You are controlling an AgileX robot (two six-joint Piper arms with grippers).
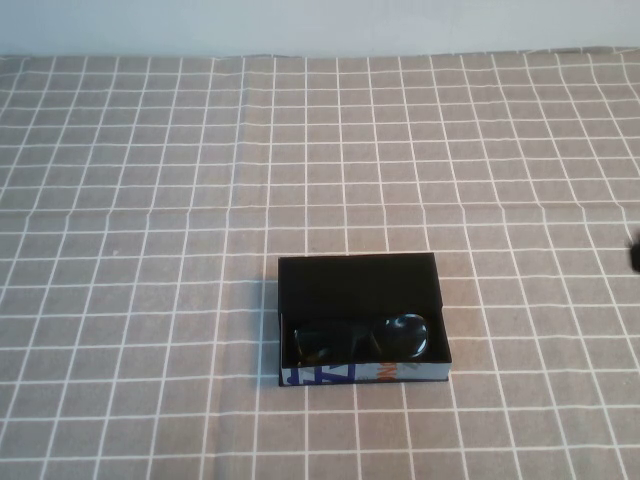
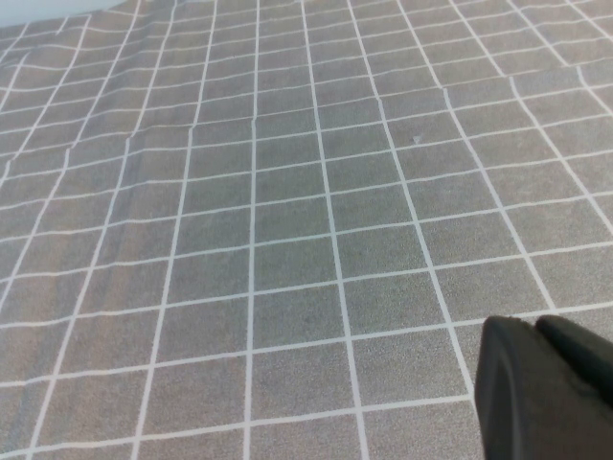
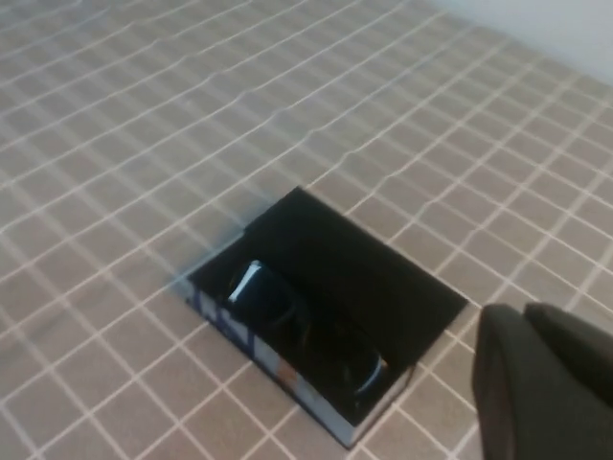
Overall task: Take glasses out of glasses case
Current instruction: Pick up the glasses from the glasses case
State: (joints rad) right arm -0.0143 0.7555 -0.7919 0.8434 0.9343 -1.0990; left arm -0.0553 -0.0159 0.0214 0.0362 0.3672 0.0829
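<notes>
The glasses case (image 1: 360, 290) lies open on the checked cloth at the middle front, black inside, with its white printed side (image 1: 365, 374) facing me. The black glasses (image 1: 362, 337) lie inside along the front wall, lenses dark and greenish. In the right wrist view the case (image 3: 383, 278) and the glasses (image 3: 287, 311) show beside my right gripper (image 3: 525, 314), which is shut and empty, to the right of the case and apart from it. A dark bit of the right arm (image 1: 635, 252) shows at the high view's right edge. My left gripper (image 2: 534, 326) is shut and empty over bare cloth.
A grey cloth with a white grid (image 1: 150, 200) covers the whole table. A pale wall (image 1: 320, 25) runs along the far edge. A fold in the cloth (image 1: 300, 208) crosses the table behind the case.
</notes>
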